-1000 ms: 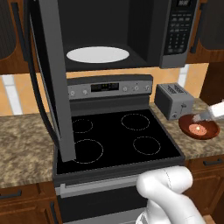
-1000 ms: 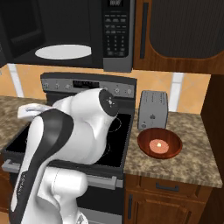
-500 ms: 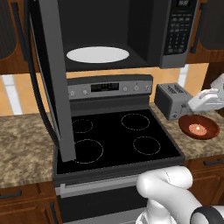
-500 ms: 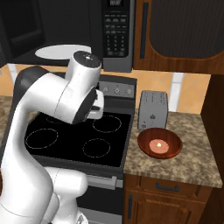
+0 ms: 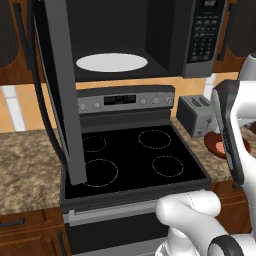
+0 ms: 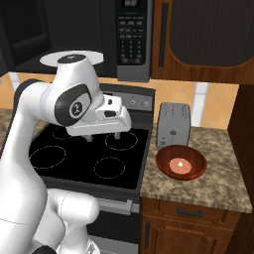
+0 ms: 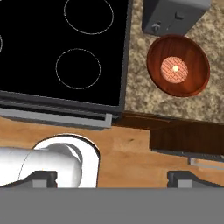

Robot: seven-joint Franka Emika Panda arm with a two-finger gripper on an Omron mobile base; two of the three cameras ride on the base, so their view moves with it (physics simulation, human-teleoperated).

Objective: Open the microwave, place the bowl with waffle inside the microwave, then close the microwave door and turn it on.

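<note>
Fingers (image 7: 46,177) of the white arm's gripper (image 7: 113,178) stand wide apart and empty at the bottom of the hand view, looking down past the stove front toward the table. Over the last second the arm has swung from the left rightward, toward the bowl's side, hand now hanging above the burners in the right base view, and it has come away without the bowl. By that reading, the door step is finished and the pick-up has yet to begin.

Beside the stove (image 6: 89,158), on the speckled granite table (image 6: 218,183), the bowl (image 6: 181,162) sits upright: shallow, round, glossy reddish-brown, its rim catching light. The waffle (image 6: 180,164) lies flat in its middle, a small pale orange disc with a fine grid. Just behind the bowl stands the boxy grey toaster (image 6: 173,124), matte and square-edged.

Farther back and higher, the microwave (image 5: 150,35) gapes open, its black cavity showing the flat white turntable (image 5: 112,62). The microwave door (image 5: 60,90), dark glass in a grey steel frame, swings out to the left, edge-on to the left base camera.
</note>
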